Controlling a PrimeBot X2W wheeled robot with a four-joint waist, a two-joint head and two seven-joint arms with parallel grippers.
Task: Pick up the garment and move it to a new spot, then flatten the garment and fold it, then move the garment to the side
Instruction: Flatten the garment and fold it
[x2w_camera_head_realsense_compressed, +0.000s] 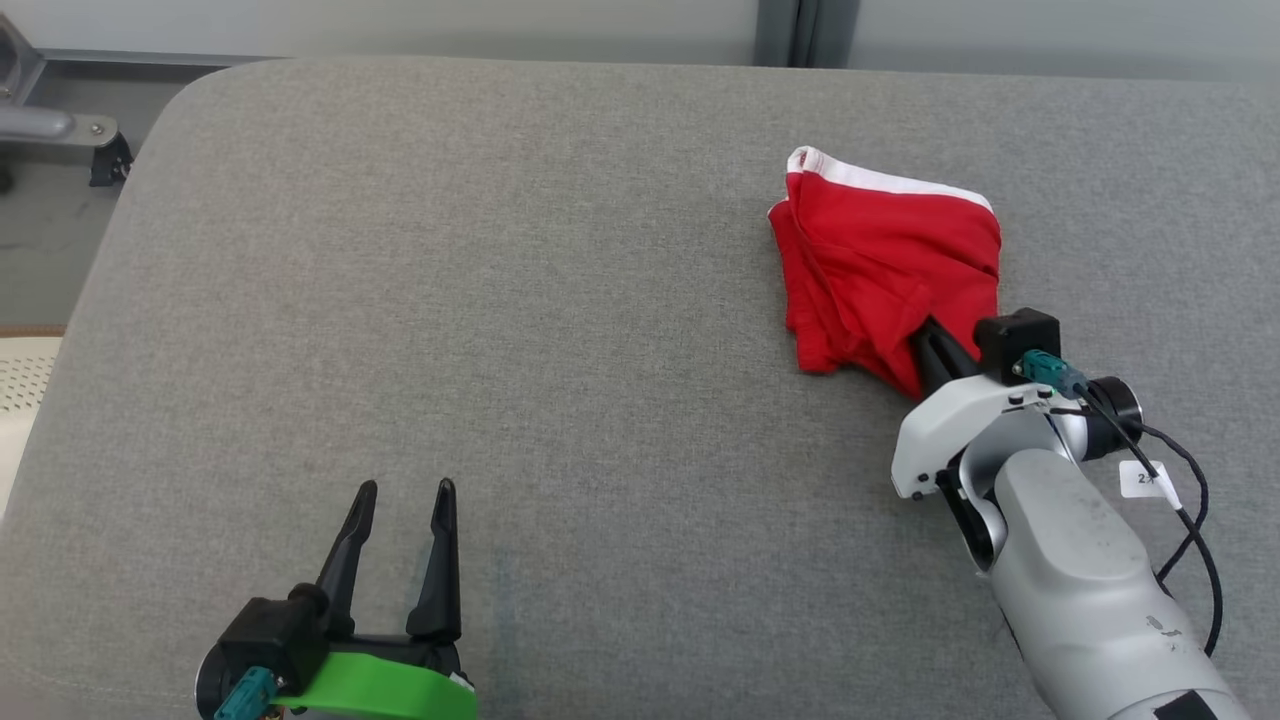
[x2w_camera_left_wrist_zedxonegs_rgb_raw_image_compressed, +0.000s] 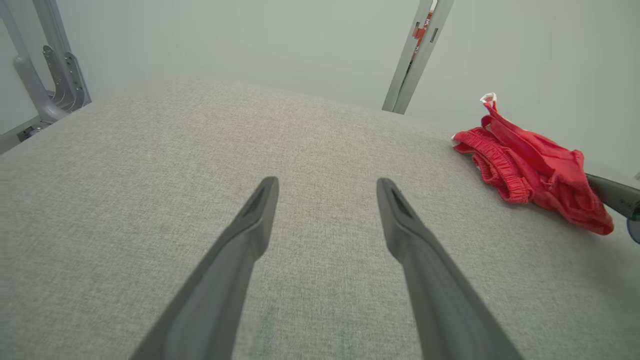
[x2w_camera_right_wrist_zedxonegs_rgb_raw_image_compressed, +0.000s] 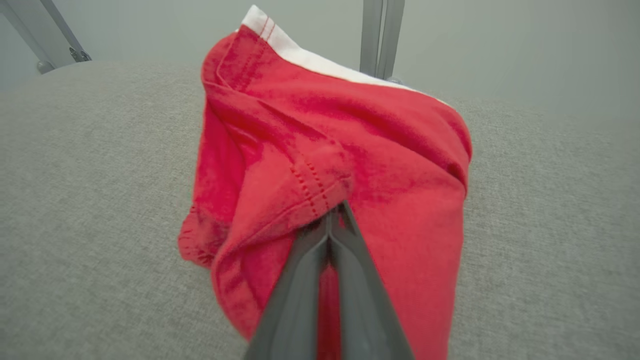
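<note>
The garment (x2w_camera_head_realsense_compressed: 880, 265) is a crumpled red piece with a white band along its far edge, lying at the right of the grey padded surface (x2w_camera_head_realsense_compressed: 500, 300). My right gripper (x2w_camera_head_realsense_compressed: 930, 345) is shut on the near edge of the garment (x2w_camera_right_wrist_zedxonegs_rgb_raw_image_compressed: 340, 150), its two dark fingers pressed together on a stitched red fold. My left gripper (x2w_camera_head_realsense_compressed: 402, 492) stands open near the front left, nothing between its fingers, far from the cloth. In the left wrist view the garment (x2w_camera_left_wrist_zedxonegs_rgb_raw_image_compressed: 530, 162) lies at the right, beyond my open left gripper (x2w_camera_left_wrist_zedxonegs_rgb_raw_image_compressed: 327, 187).
The grey surface has a rounded far-left corner (x2w_camera_head_realsense_compressed: 215, 85). A grey metal frame (x2w_camera_head_realsense_compressed: 45, 120) stands beyond that corner, and a grey post (x2w_camera_head_realsense_compressed: 805, 30) rises behind the far edge. A black cable (x2w_camera_head_realsense_compressed: 1190, 520) loops beside my right forearm.
</note>
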